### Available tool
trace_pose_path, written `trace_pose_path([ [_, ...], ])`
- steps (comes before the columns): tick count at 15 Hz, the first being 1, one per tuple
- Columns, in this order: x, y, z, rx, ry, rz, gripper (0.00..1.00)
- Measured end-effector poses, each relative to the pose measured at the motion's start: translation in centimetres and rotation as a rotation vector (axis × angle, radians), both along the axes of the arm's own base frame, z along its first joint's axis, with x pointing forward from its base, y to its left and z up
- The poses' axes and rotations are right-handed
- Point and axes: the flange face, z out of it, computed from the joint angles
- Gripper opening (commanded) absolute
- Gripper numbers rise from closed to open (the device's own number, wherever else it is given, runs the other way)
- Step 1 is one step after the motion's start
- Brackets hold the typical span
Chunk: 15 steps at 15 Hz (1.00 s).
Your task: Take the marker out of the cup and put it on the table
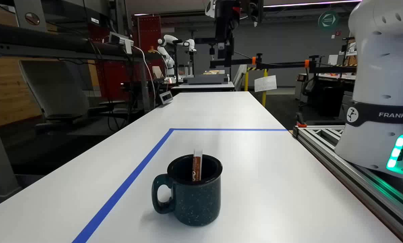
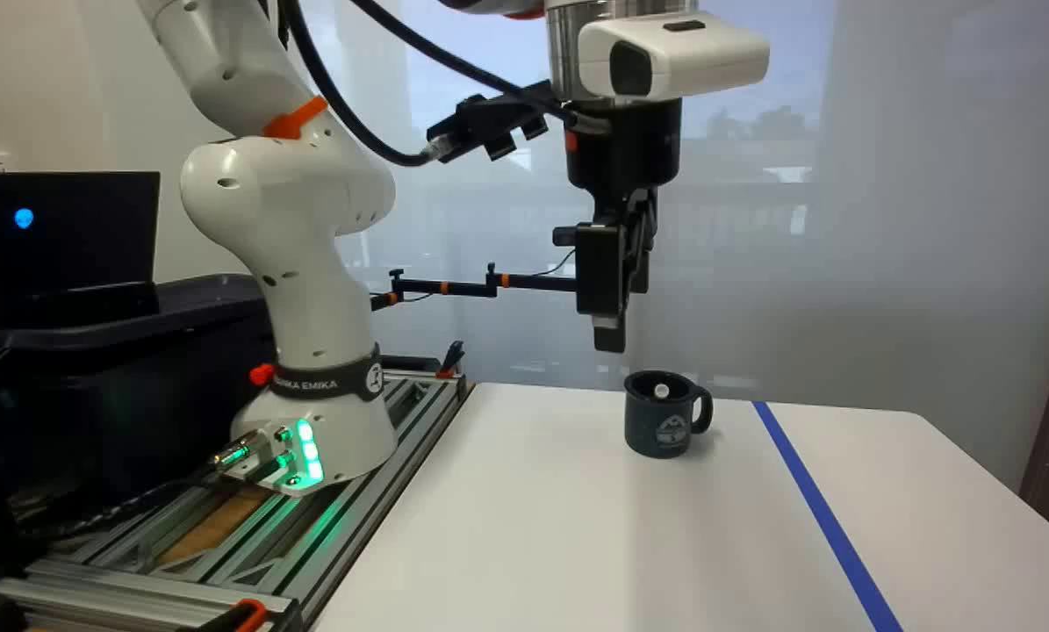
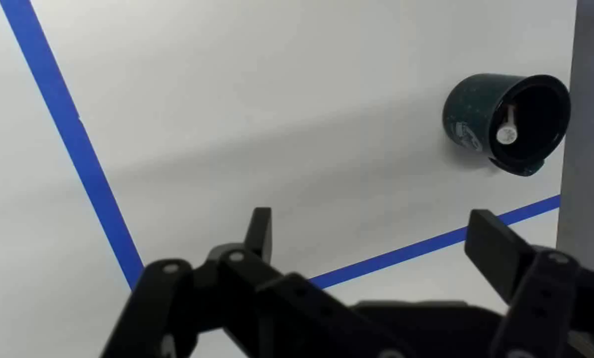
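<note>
The cup [image 1: 198, 206] is a dark speckled mug standing upright on the white table [image 1: 262, 206]; it shows in an exterior view [image 2: 647, 430] and in the wrist view [image 3: 470, 112]. The marker [image 1: 197, 167] stands in the cup, its pale upper end a little above the rim and its lower end hidden inside. Its round white end shows in an exterior view [image 2: 661, 391] and in the wrist view [image 3: 507, 134]. My gripper [image 3: 371, 223] is open and empty, fingers wide apart. In an exterior view my gripper [image 2: 622, 307] hangs above the table, higher than the cup and apart from it.
Blue tape lines [image 1: 130, 182] run along and across the table. The robot base [image 2: 313, 439] stands on a grey railed bench [image 2: 384, 491] beside the table. A black jointed bar with orange clamps [image 2: 449, 288] shows behind the gripper. A small grey box [image 1: 166, 98] is at the table's edge.
</note>
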Motion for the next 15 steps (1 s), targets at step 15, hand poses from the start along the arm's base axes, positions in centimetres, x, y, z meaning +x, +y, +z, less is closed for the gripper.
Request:
trace_pose_path([
  [15,3.7,3.7,-3.0,0.24,-0.039,-0.262,1.0],
])
